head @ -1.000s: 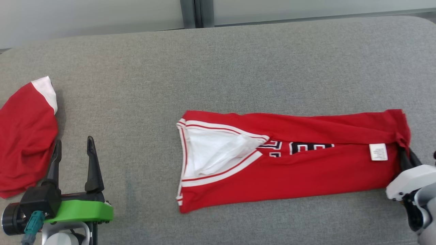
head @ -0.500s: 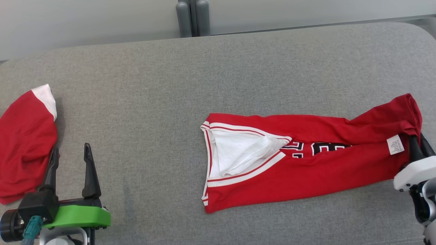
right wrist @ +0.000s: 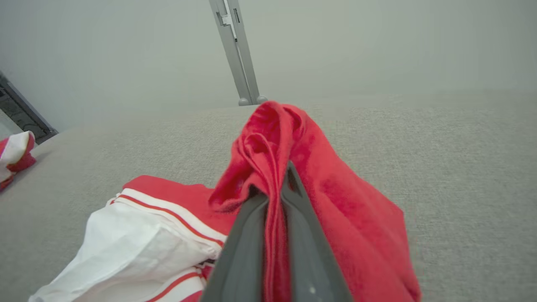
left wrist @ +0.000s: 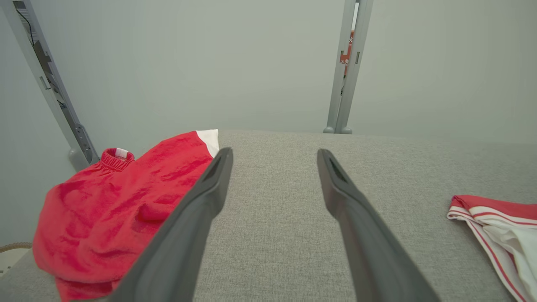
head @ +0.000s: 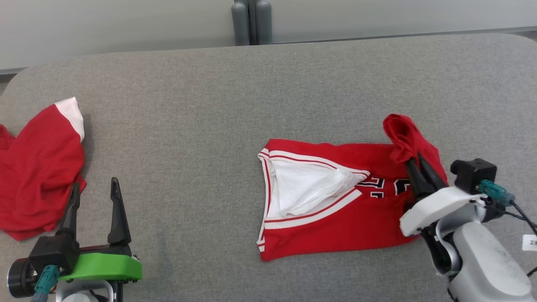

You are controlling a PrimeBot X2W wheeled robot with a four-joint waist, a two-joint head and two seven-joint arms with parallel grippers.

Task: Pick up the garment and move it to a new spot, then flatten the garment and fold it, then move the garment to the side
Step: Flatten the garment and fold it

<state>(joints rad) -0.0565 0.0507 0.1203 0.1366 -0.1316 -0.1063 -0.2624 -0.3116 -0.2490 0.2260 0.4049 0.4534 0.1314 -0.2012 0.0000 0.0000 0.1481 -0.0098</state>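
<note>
Your jersey (head: pixel 335 209) lies right of centre on the grey pad (head: pixel 209 105), with its right end bunched and raised over the rest. Your right gripper (head: pixel 415 159) is clamped on that raised end. Your left gripper (head: pixel 94 184) hangs wide apart and empty, just beside a red cloth (head: pixel 37 167) at the pad's left edge.

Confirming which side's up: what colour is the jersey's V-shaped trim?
Trim: white, red-striped; best in head view.

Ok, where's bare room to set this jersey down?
Bare: the grey surface between the crumpled red garment and the jersey, plus the whole far band. Crowded: left edge around the left gripper, near right around the right gripper.
</note>
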